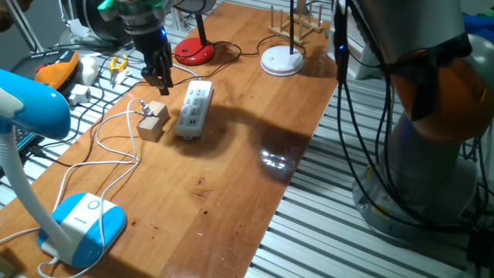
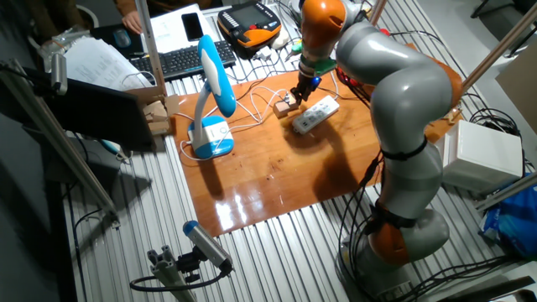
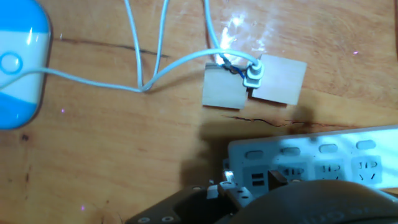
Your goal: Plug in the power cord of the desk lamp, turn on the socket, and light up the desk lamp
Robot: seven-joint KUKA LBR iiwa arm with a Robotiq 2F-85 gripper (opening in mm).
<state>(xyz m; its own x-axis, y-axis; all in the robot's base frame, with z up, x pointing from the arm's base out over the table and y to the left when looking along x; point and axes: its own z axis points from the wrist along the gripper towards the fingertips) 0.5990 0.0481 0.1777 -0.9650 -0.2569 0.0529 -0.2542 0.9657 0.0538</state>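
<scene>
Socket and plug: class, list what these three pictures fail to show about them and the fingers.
- Socket switch state: too small in both fixed views; in the hand view the hand covers its near edge and the frame crops its right end.
- Fingers: gap unreadable, dark and blurred.
- Plug prongs: hidden between the wooden blocks.

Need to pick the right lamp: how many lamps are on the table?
3: the blue-and-white desk lamp at the near left corner, a red-based lamp at the far edge, and a white disc-based lamp beside it. None seems hidden.
</scene>
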